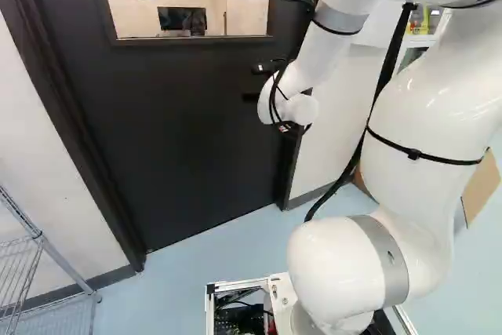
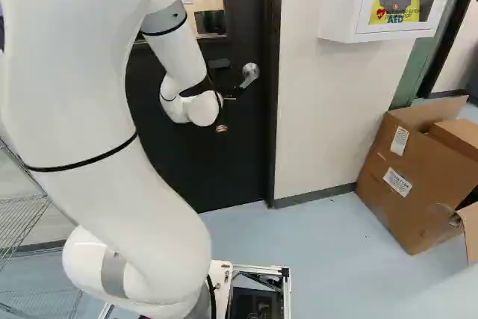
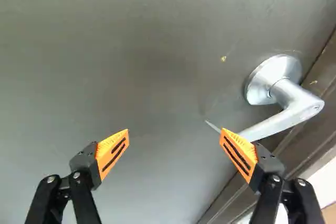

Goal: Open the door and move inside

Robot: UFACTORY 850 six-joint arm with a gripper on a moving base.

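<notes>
In the right base view my gripper [image 2: 228, 78] is up at the dark door [image 2: 239, 151], beside the silver lever handle [image 2: 250, 72]. The wrist view has the gripper [image 3: 175, 140] wide open, its two orange-padded fingers far apart with the door's surface [image 3: 157, 66] and the handle beyond. One finger overlaps the handle [image 3: 302, 106]; the lever's thin tip shows just past that finger, on the inner side. Whether they touch I cannot tell. The door [image 1: 188, 131] stands closed in its frame, with a window in its upper part. My arm hides the handle in the left base view.
A wire shelf [image 1: 47, 249] stands left of the door. Right of the door frame [image 2: 272, 110] are a pale wall [image 2: 314, 110], a white wall cabinet [image 2: 347, 5] holding a defibrillator, and an open cardboard box [image 2: 407, 177] on the floor [image 2: 328, 259].
</notes>
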